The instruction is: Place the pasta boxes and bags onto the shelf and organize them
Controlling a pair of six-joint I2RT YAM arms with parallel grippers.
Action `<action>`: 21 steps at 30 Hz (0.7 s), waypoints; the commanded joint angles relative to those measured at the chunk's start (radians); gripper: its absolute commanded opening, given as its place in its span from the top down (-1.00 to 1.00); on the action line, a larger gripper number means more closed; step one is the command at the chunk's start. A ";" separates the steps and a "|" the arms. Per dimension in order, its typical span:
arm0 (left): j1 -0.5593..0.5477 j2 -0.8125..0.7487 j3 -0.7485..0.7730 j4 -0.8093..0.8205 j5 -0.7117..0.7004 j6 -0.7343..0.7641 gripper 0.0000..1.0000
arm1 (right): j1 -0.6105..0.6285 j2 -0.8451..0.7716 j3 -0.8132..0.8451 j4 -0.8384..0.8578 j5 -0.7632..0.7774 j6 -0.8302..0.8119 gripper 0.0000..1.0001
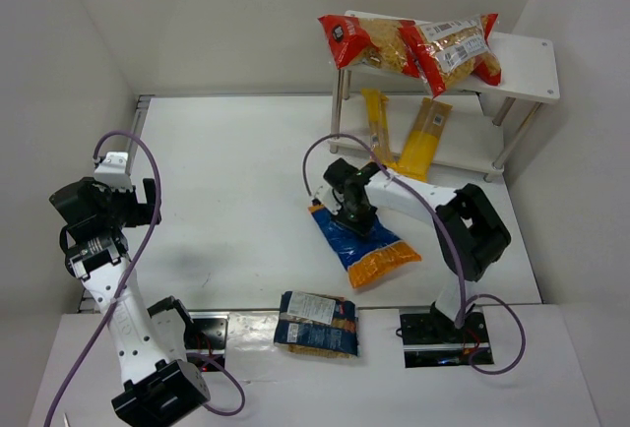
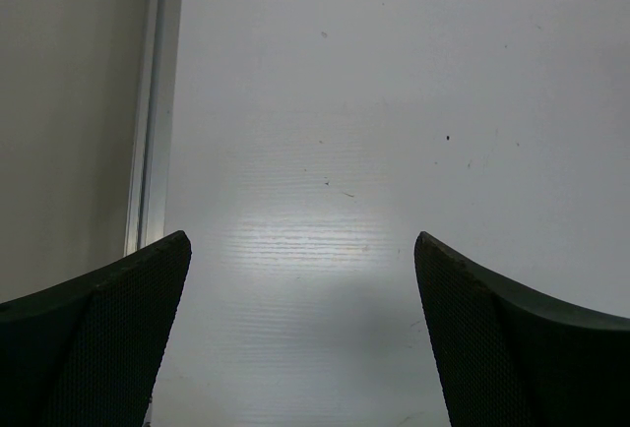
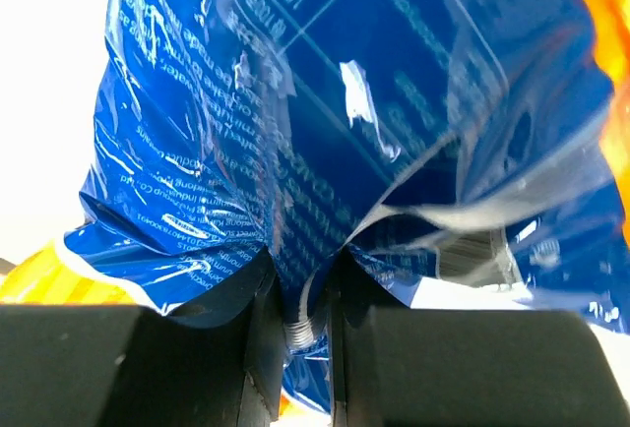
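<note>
Dark blue pack lies flat at the table's near edge, between the two arm bases, with no gripper on it.

Left gripper sits far left, well apart from every pack. Its fingers are spread wide with nothing between them. The wrist view shows only bare tabletop and a silver rail along the edge.

Right gripper is at mid-table, down on the blue pack. In the wrist view its fingers are pressed nearly together, pinching a raised fold of the blue film. The pack's body spreads away from the pinch, crinkled, with the printing visible. From above, the pack lies diagonally, orange end toward the near right and blue end toward the far left. Most of it looks to be resting on the table. Can't tell if the pinched part is lifted clear.

Shelf stands at the far right. On the lower board, two yellow packs lie side by side, lengthwise front to back. Their far ends are tucked under the top board and their near ends are close to the front edge. On the top board, two red packs touch mid-board. The left one sticks out past the board's left end. The right part of the top board is bare.
</note>
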 commanded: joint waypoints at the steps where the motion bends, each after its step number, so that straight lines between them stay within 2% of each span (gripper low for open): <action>1: 0.007 -0.012 0.012 0.015 0.026 0.013 -1.00 | 0.092 -0.087 0.019 0.041 0.050 0.030 1.00; 7: 0.007 -0.012 0.012 0.015 0.026 0.013 -1.00 | 0.200 -0.236 0.031 0.089 0.364 0.041 1.00; 21: 0.016 -0.003 0.012 0.015 0.017 0.013 -1.00 | 0.236 -0.365 0.060 0.268 0.740 -0.013 1.00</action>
